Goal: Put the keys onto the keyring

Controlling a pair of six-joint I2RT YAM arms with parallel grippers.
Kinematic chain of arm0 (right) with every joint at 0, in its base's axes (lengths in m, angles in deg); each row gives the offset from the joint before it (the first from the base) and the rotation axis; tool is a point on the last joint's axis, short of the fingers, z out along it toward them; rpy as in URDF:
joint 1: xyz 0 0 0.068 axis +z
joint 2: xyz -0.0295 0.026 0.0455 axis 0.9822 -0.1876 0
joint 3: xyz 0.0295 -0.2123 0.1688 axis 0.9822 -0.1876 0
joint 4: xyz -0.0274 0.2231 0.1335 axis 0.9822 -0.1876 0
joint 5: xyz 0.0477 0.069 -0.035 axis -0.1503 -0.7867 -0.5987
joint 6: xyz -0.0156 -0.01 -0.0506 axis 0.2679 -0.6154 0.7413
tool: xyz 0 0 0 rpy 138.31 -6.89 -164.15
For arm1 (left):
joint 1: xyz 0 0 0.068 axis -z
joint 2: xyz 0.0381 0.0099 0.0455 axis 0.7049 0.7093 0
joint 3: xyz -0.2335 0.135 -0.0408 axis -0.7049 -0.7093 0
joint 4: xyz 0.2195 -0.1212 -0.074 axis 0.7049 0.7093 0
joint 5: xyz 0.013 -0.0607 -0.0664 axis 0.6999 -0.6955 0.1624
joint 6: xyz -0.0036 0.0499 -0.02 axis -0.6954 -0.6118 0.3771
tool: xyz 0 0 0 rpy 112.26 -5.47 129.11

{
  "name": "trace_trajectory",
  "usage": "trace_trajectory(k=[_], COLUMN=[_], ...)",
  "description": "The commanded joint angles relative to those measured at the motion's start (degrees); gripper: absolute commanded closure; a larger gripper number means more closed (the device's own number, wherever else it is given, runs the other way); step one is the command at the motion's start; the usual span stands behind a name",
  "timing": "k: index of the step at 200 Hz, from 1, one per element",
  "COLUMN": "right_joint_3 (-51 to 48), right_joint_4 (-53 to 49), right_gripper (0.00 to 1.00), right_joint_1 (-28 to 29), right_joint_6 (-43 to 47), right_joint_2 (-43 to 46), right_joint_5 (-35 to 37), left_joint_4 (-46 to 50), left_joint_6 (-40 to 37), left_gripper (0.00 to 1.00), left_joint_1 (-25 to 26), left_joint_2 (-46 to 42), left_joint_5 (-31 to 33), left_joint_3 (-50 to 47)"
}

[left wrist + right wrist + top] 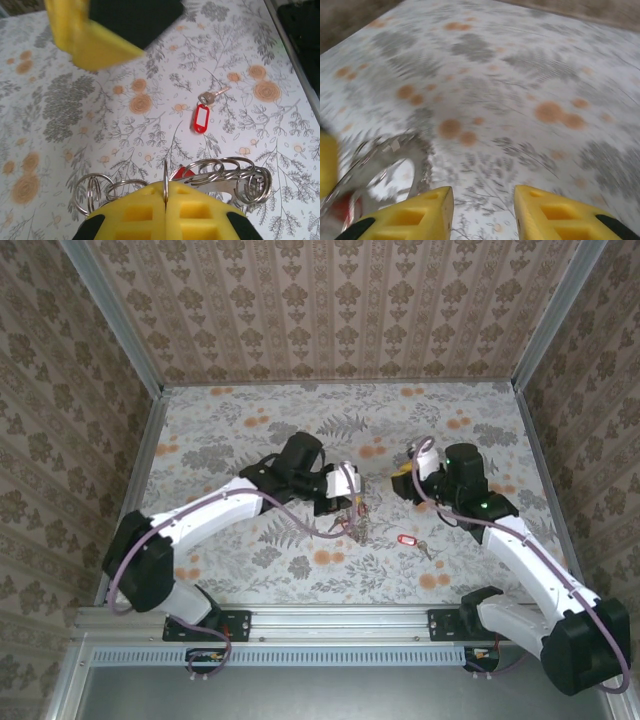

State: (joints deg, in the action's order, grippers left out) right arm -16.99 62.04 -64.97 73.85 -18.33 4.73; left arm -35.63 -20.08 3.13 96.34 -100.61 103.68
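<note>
Now you see the keyring (352, 527) near the middle of the table (220, 420), hanging under the left gripper (350, 508). In the left wrist view it is a bundle of thin silvery split rings (220, 171), spread to both sides of the yellow fingers. The jaws of the left gripper are closed on it, and one ring stands on its edge, pinched between the two fingertips. Whether the lowest rings touch the table, you cannot tell.

One key (405, 539) with a red oval tag lies flat on the flowered table, near the keyring on its right side and apart from it. In the left wrist view the silvery key blade points away from the tag (201, 119), toward the upper right.

The right gripper (405, 480) hovers a little farther from the arm bases than the key, just beside the left gripper. Its jaws stand open, with a clear gap between the two yellow fingers (415, 216) and nothing between them. In the right wrist view the keyring is a blurred grey shape at the lower left.
</note>
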Motion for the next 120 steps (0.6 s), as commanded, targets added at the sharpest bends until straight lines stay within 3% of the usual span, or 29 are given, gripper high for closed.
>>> trace_trajectory(k=[1, 44, 94, 120], right_joint_3=[-1.13, -3.84, -3.26, -3.01], right_joint_4=[-4.29, -7.67, -11.75, -10.57], right_gripper=[0.62, 0.62, 0.61, 0.60], right_joint_1=[-3.15, -9.12, -14.37, -16.32], right_joint_6=[-16.09, -26.10, -29.02, -28.25], right_joint_2=[1.19, 0.45, -4.80, -8.51], right_joint_5=[10.67, 7.41, 4.16, -1.94], left_joint_4=[7.99, 18.67, 24.15, 27.71], left_joint_6=[-4.89, -8.88, -10.21, -10.96], left_gripper=[1.00, 1.00, 1.00, 0.99], left_joint_1=[2.32, 6.05, 8.87, 9.83], left_joint_2=[5.56, 20.58, 30.63, 35.15], left_joint_5=[2.03, 6.03, 8.59, 9.74], left_joint_3=[5.90, 20.85, 32.42, 37.25])
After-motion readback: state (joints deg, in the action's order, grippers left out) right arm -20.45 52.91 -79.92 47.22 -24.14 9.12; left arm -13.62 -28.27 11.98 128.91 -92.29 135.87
